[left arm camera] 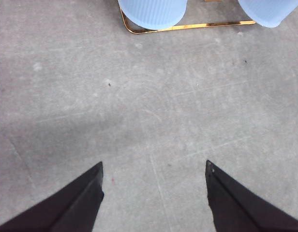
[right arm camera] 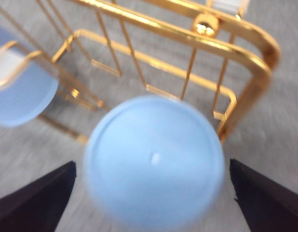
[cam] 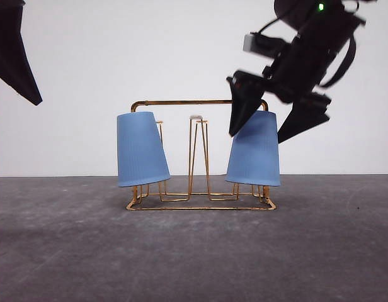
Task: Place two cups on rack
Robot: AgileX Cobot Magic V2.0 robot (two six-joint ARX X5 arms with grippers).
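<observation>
Two light-blue ribbed cups hang upside down on the gold wire rack: one cup on its left side, the other cup on its right. My right gripper hovers open just above the right cup, its fingers spread on either side of the cup's upturned base without touching it. In the right wrist view the left cup and the rack's frame lie beyond. My left gripper is open over bare table, held high at the upper left in the front view, with the left cup's rim ahead of it.
The grey table stretches wide in front of and beside the rack. A plain white wall stands behind. A white-tipped centre prong stands between the cups.
</observation>
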